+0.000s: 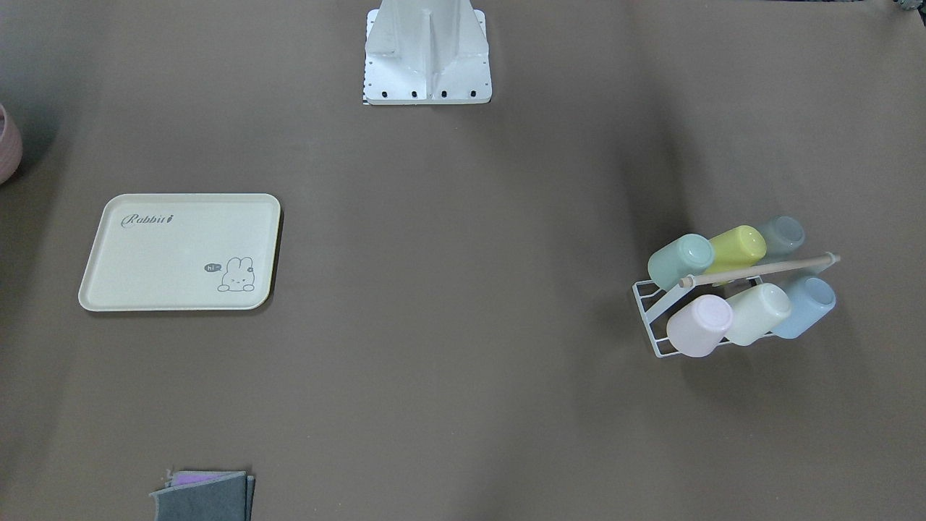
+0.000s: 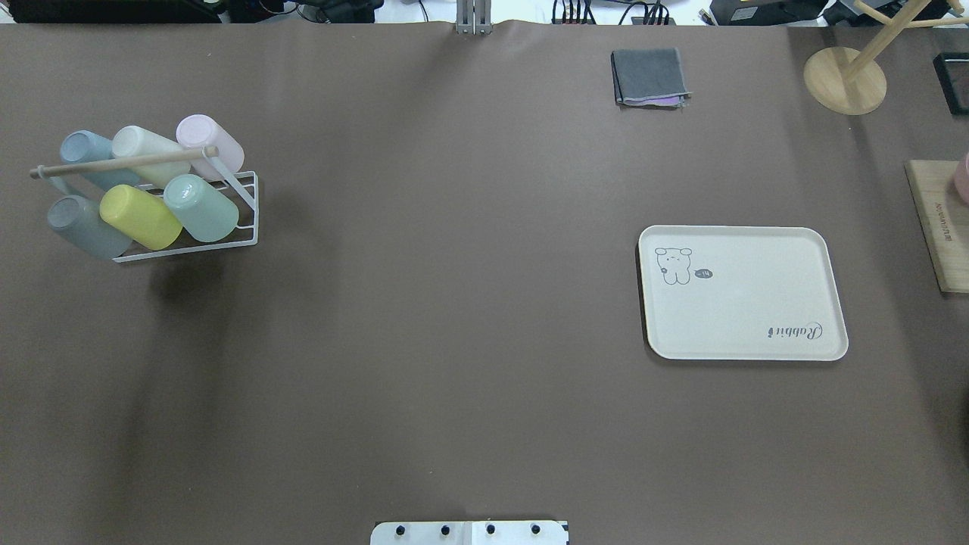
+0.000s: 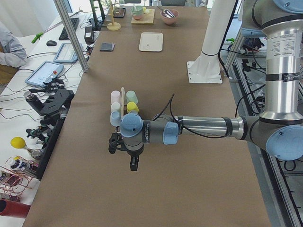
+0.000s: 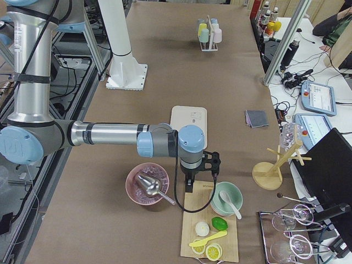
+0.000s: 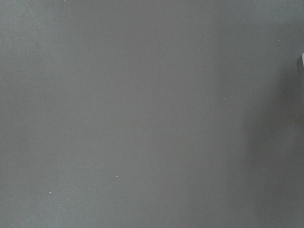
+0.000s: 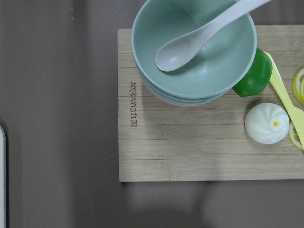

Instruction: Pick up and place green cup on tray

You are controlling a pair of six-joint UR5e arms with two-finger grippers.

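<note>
The green cup (image 1: 680, 260) lies tilted in a white wire rack (image 1: 655, 318) with several other pastel cups; it is the front rack cup nearest the table's middle in the overhead view (image 2: 200, 207). The cream "Rabbit" tray (image 1: 177, 250) lies flat and bare on the other side of the table (image 2: 742, 291). My left gripper (image 3: 134, 163) hangs over bare table a little short of the rack; I cannot tell if it is open or shut. My right gripper (image 4: 190, 186) hovers past the tray over a wooden board; I cannot tell its state either.
The wooden cutting board (image 6: 190, 142) holds stacked green bowls (image 6: 194, 47) with a spoon, a bun and fruit pieces. A pink bowl (image 4: 147, 184) sits beside it. A folded grey cloth (image 2: 649, 77) and a wooden stand (image 2: 844, 79) lie at the far edge.
</note>
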